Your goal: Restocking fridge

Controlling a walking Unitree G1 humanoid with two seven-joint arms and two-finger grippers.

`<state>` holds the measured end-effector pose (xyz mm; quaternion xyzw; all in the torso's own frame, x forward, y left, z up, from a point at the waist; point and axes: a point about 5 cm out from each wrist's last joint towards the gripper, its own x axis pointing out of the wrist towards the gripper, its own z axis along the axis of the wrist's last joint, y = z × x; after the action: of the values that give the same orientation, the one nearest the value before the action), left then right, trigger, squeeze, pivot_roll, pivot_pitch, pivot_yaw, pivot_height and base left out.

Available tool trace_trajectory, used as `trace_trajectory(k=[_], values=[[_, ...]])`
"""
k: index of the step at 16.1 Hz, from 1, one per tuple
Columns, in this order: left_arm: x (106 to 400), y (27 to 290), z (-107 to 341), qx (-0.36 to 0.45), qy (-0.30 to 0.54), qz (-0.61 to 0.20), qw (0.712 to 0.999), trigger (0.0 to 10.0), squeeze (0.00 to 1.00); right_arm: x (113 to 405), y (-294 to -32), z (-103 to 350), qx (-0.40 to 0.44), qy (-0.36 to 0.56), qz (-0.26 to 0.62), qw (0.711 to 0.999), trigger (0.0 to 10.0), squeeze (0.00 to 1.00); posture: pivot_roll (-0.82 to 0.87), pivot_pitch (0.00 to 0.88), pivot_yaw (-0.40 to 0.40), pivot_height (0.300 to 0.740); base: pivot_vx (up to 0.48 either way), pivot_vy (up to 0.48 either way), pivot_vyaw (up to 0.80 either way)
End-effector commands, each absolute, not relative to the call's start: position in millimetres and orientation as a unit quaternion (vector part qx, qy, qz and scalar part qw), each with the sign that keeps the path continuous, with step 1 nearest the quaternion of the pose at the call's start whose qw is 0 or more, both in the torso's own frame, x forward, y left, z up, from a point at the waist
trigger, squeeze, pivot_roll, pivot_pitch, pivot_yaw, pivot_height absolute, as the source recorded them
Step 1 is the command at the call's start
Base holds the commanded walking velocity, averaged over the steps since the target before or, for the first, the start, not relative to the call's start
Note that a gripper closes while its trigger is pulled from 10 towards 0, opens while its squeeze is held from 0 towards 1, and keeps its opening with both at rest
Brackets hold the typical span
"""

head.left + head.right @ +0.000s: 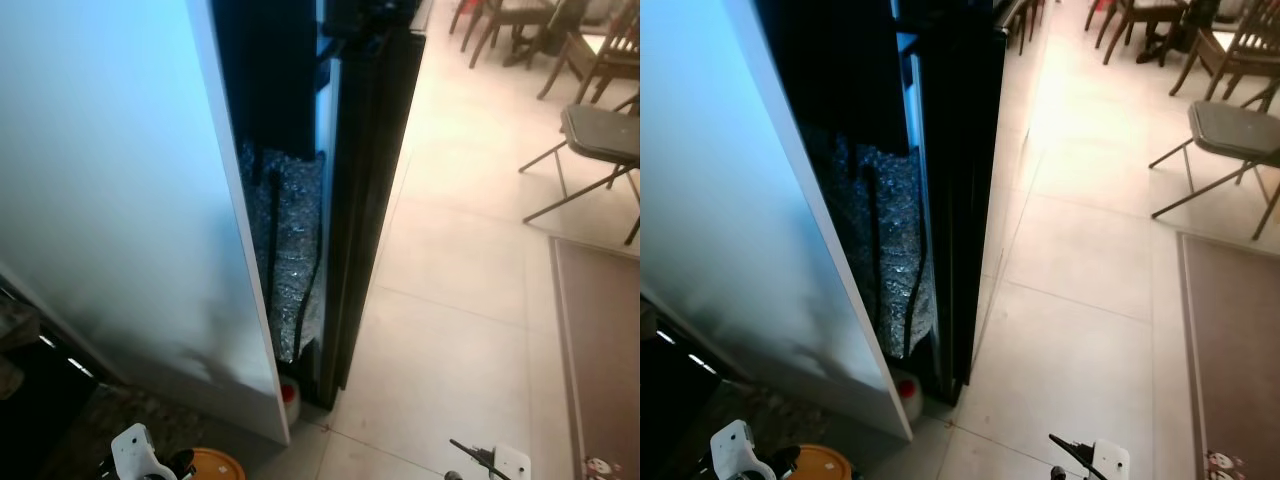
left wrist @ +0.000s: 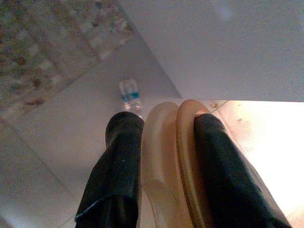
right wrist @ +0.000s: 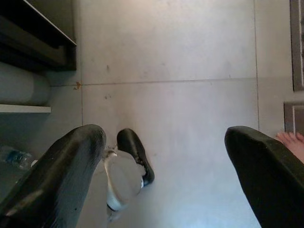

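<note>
Two fingers, left gripper (image 2: 164, 142): clenched on an orange disc-shaped lid or plate (image 2: 178, 161), held edge-on between them.
Disc axis: its long edge runs along the fingers, its rim reaching just past the fingertips (image 2: 124, 124); the flat faces press against the finger pads.
Disc from the head: orange round (image 1: 215, 466) low beside the left wrist's white housing (image 1: 135, 452).
Beyond the left fingertips: a small water bottle (image 2: 129, 94) with a blue label lying on the grey floor (image 2: 71, 142), well apart.
Right gripper (image 3: 166, 152): fingers spread wide, grasping nothing, pointing down at the tiled floor.
Between the right fingers: the robot's own foot (image 3: 126, 173).
Fridge: white door (image 1: 120, 200) swung open, seen at an angle; dark cabinet (image 1: 365, 180) behind it.
Far side: folding chair (image 1: 595, 140) on the tiles.
</note>
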<state>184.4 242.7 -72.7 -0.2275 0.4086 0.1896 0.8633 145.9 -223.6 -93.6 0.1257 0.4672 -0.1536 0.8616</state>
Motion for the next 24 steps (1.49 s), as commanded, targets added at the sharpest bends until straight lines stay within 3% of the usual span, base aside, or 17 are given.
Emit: trace_trajectory(k=[1, 6, 8, 11, 15, 16, 19, 22, 24], values=[[176, 247, -76, -0.216, 0.422, 0.196, 0.858, 10.0, 0.0, 150, -224, -91, 0.1, 0.456, -0.148, 0.872, 10.0, 0.0, -0.02, 0.059, 0.052, 0.74, 0.0, 0.0, 0.0], [172, 257, -74, -0.203, 0.422, 0.205, 0.86, 10.0, 0.0, 158, -228, -83, 0.081, 0.383, -0.169, 0.905, 10.0, 0.0, -0.02, 0.067, 0.049, 0.74, 0.0, 0.0, 0.0], [171, 261, -74, -0.203, 0.417, 0.212, 0.86, 10.0, 0.0, 205, -231, -50, 0.035, 0.262, -0.143, 0.954, 10.0, 0.0, -0.01, 0.053, 0.034, 0.74, 0.0, 0.0, 0.0], [166, 260, -76, -0.209, 0.417, 0.22, 0.857, 10.0, 0.0, 251, -227, -3, 0.026, 0.124, -0.135, 0.983, 10.0, 0.0, -0.01, 0.03, 0.014, 0.74, 0.0, 0.0, 0.0], [161, 256, -79, -0.211, 0.421, 0.222, 0.854, 10.0, 0.0, 255, -216, 21, -0.024, 0.068, -0.079, 0.994, 10.0, 0.0, 0.0, 0.013, -0.002, 0.74, 0.0, 0.0, 0.0], [159, 257, -80, -0.21, 0.422, 0.226, 0.853, 10.0, 0.0, 257, -202, 30, -0.07, 0.065, -0.016, 0.995, 10.0, 0.0, -0.01, 0.012, -0.006, 0.74, 0.0, 0.0, 0.0], [156, 259, -80, -0.209, 0.423, 0.23, 0.851, 10.0, 0.0, 266, -155, 52, -0.063, 0.042, 0.105, 0.992, 10.0, 0.0, 0.0, 0.015, -0.013, 0.74, 0.0, 0.0, 0.0], [157, 261, -79, -0.211, 0.419, 0.233, 0.852, 10.0, 0.0, 265, -128, 65, -0.064, 0.044, 0.115, 0.99, 10.0, 0.0, 0.0, 0.029, -0.02, 0.74, 0.0, 0.0, 0.0], [158, 260, -79, -0.21, 0.419, 0.232, 0.852, 10.0, 0.0, 266, -129, 69, -0.053, 0.053, 0.075, 0.994, 10.0, 0.0, 0.0, 0.033, -0.021, 0.74, 0.0, 0.0, 0.0]])
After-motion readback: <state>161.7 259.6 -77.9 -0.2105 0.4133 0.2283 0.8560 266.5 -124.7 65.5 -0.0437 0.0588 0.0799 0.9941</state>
